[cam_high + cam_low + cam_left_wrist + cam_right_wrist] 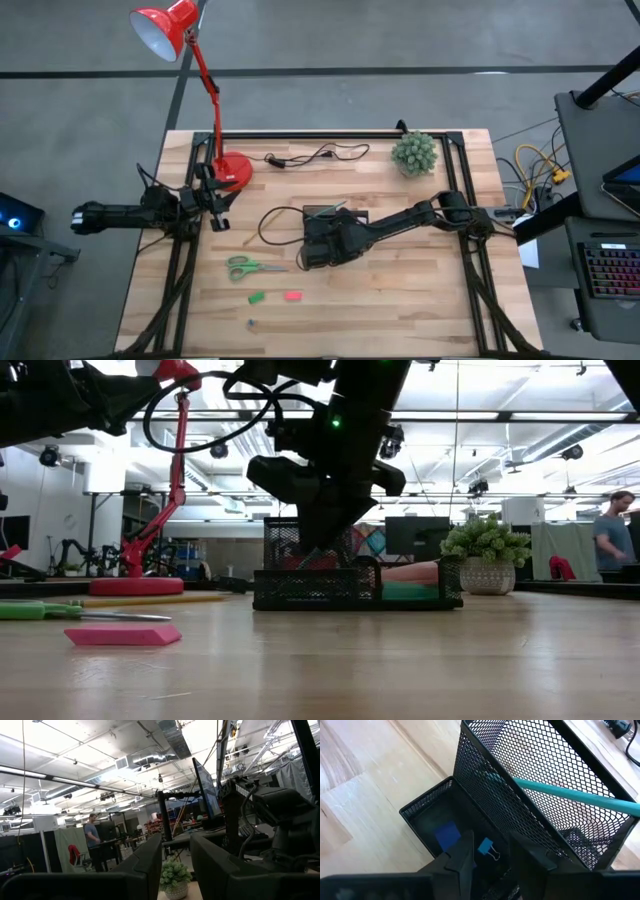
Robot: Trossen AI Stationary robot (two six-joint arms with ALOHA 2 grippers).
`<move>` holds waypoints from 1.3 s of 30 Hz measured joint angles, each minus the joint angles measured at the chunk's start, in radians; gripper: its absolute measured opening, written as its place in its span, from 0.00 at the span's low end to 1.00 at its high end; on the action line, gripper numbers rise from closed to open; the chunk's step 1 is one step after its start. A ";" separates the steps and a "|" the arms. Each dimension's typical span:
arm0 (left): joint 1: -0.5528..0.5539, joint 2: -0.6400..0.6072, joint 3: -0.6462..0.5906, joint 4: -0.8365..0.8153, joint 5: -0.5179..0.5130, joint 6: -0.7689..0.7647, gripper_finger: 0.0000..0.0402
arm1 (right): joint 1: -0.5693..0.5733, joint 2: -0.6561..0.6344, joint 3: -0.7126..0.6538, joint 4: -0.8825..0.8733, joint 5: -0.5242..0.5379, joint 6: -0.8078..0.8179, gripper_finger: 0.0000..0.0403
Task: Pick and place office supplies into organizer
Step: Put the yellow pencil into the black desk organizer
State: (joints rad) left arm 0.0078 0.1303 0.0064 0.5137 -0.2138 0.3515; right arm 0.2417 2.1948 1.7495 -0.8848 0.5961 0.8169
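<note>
The black mesh organizer (325, 232) stands mid-table. My right gripper (492, 862) is open and points down into its low compartment (427, 817). A blue binder clip (487, 848) lies on the floor there, just ahead of the fingertips, with a blue square piece (446, 834) beside it. A teal pen (570, 795) leans in the tall mesh compartment. Green-handled scissors (245, 267), a green piece (257, 297), a pink pad (292, 295) and a tiny blue piece (251, 323) lie flat on the near part of the table. My left gripper (216, 212) waits open at the table's left edge.
The red lamp's round base (233, 170) stands at the far left and its arm rises over the table edge. A black cable (315, 155) lies along the far edge and loops toward the organizer. A small green plant (414, 152) stands far right. A person (610, 540) is in the room behind.
</note>
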 joint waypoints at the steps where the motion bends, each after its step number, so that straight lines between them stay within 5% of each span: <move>1: 0.000 0.000 0.000 0.000 0.000 0.000 0.22 | 0.000 0.000 0.005 0.001 0.001 -0.001 0.27; 10: 0.000 0.001 0.000 0.000 0.000 0.000 0.22 | 0.056 0.000 0.090 0.001 0.098 -0.024 0.23; 18: 0.000 0.000 0.000 0.000 0.000 -0.003 0.22 | 0.171 -0.001 0.247 -0.006 0.269 -0.291 0.19; 26: 0.000 0.005 0.000 0.000 0.000 -0.004 0.22 | 0.290 -0.002 0.393 -0.263 0.116 -0.444 0.10; 39: 0.000 0.011 0.000 0.000 0.000 -0.058 0.22 | 0.492 -0.004 0.377 -0.238 -0.063 -0.353 0.02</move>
State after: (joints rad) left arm 0.0080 0.1413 0.0067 0.5140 -0.2134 0.2932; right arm 0.7336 2.1911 2.1262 -1.1223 0.5335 0.4640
